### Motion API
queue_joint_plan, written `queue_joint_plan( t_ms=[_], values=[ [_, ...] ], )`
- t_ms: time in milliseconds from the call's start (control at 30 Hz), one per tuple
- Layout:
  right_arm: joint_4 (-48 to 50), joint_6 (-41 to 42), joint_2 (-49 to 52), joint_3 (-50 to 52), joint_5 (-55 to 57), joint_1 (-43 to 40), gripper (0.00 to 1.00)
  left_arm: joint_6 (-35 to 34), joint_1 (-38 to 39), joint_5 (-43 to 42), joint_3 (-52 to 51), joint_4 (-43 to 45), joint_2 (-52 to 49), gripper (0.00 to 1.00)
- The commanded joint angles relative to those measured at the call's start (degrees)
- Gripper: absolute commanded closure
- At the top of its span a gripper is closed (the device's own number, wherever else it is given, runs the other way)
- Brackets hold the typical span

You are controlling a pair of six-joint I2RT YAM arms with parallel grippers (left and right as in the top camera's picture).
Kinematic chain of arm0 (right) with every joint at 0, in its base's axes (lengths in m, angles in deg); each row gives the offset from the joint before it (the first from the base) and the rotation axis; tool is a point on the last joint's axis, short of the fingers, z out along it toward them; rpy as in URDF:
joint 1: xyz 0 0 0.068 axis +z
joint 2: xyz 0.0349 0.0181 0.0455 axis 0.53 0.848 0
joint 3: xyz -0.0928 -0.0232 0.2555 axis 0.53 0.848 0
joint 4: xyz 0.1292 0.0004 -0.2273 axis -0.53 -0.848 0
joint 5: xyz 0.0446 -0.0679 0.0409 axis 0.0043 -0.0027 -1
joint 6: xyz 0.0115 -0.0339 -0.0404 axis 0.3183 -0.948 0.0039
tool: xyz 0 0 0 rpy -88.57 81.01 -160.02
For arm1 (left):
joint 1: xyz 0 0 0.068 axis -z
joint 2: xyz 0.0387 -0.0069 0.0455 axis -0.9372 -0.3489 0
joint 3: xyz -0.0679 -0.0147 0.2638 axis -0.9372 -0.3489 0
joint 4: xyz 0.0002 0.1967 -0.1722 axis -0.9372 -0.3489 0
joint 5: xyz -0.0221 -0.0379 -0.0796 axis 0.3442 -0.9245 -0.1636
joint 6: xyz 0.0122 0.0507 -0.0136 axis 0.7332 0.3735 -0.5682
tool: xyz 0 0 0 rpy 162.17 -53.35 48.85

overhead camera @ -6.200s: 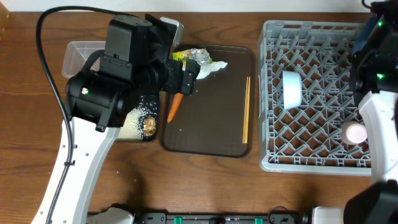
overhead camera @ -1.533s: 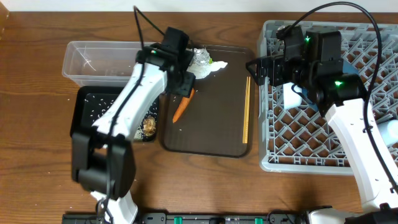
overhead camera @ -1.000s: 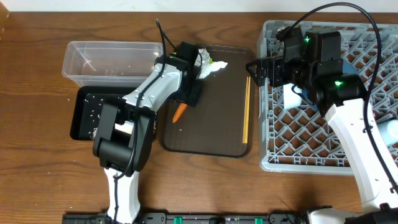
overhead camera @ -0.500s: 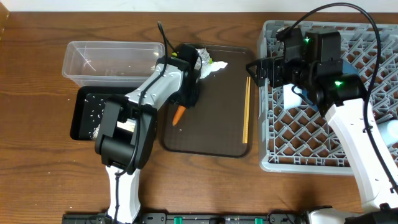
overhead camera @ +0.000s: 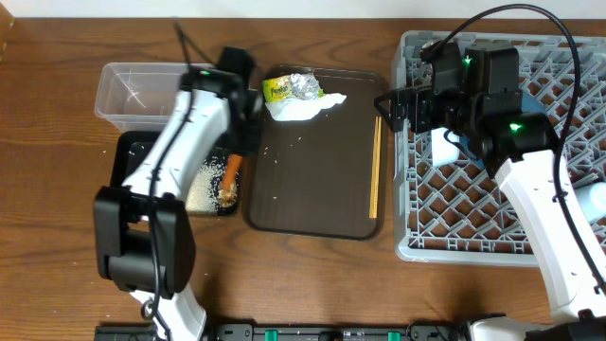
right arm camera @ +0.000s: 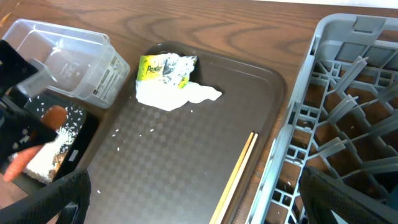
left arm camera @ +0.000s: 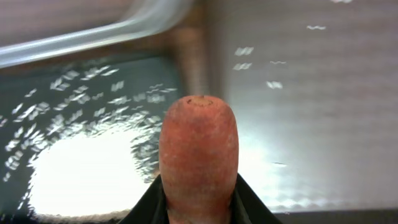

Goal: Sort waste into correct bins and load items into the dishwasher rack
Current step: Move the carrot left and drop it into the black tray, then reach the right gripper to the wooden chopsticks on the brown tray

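On the near left, my left gripper [left arm camera: 199, 190] is clamped narrow on the orange carrot [overhead camera: 231, 171]. The carrot hangs over the right end of the black tray [overhead camera: 128, 180], above the rice [overhead camera: 201, 182] and the brown lump [overhead camera: 225, 196]. The clear tub [overhead camera: 133, 90] sits just beyond. Right of these is the brown tray [overhead camera: 312, 189] — chopsticks [overhead camera: 375, 166] along its right side, and napkin [overhead camera: 303, 107], wrapper [overhead camera: 276, 89] and foil [overhead camera: 305, 84] bunched at its far edge. My right gripper [overhead camera: 386, 106] hovers wide open and empty at the far-left corner of the grey rack [overhead camera: 473, 218].
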Motion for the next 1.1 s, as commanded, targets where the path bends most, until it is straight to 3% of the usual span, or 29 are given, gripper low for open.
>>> queue_joint_plan(
  t_ms=[0,200,467,600,833,1067],
  values=[
    [-0.02,0.52,-0.24,-0.17,0.07,0.15,0.01,-4.02,-4.85,2.97,-1.64,0.15,-1.18,0.8],
    [-0.07,0.52,-0.24,-0.17,0.04,0.15,0.01,-6.49,-9.01,1.95,-7.69,4.44,-1.73,0.79],
    [-0.09,0.52,-0.24,-0.17,0.04,0.15,0.01,-6.47,-9.16,1.97,-10.54,6.34,-1.73,0.61],
    [-0.26,0.52,-0.24,-0.17,0.04,0.15,0.01,-6.47,-9.16,1.95,-9.05,4.22,-1.6,0.54],
    [-0.22,0.52,-0.24,-0.17,0.04,0.15,0.01,-6.49,-9.14,1.22,-1.79,-3.63,2.69,0.52],
    [0.44,0.55,-0.24,-0.17,-0.44,0.17,0.01,-5.88,-8.55,-10.58,3.8,-3.54,13.31,0.47]
  ],
)
